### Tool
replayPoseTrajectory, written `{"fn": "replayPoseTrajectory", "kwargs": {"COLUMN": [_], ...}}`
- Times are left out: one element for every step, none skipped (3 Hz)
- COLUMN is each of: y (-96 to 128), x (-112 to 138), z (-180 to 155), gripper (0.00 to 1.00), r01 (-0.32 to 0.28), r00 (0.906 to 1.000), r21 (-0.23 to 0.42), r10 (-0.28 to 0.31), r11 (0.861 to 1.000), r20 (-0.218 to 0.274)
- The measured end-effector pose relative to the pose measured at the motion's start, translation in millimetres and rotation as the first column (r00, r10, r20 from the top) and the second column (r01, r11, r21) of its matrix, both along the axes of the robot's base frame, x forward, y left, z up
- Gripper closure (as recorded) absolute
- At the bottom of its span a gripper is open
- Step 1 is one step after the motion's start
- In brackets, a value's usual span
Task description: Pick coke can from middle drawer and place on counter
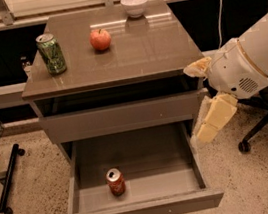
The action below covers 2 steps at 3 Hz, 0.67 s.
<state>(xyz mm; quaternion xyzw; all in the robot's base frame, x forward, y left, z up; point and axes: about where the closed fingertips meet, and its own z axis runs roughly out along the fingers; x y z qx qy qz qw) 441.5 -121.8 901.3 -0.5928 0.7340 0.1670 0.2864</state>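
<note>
Coke can (116, 181) upright in open drawer (146, 153) at 6 o'clock, claw (197, 102) spread wide at 3 o'clock beside the worktop (135, 53), arm (259, 53) cut off at the right edge.

One raised camera, angled down at the cabinet (120, 117) front, fairly near, claw (197, 101) at view's right.

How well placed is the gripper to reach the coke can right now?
Probably yes. The drawer is pulled open and the coke can stands alone near its front with nothing above it. The gripper hangs just outside the drawer's right wall, so it must swing left and down.
</note>
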Motion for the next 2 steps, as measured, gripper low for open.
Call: {"fn": "replayPoseTrajectory", "kwargs": {"y": [0,7], "x": [0,2], "z": [0,-13], "gripper": [0.00,0.00], "r01": [0.000,0.034], "r00": [1.0000,0.9994], "r21": [0.000,0.033], "r10": [0.000,-0.034], "r11": [1.000,0.999], "r20": [0.000,0.006]}}
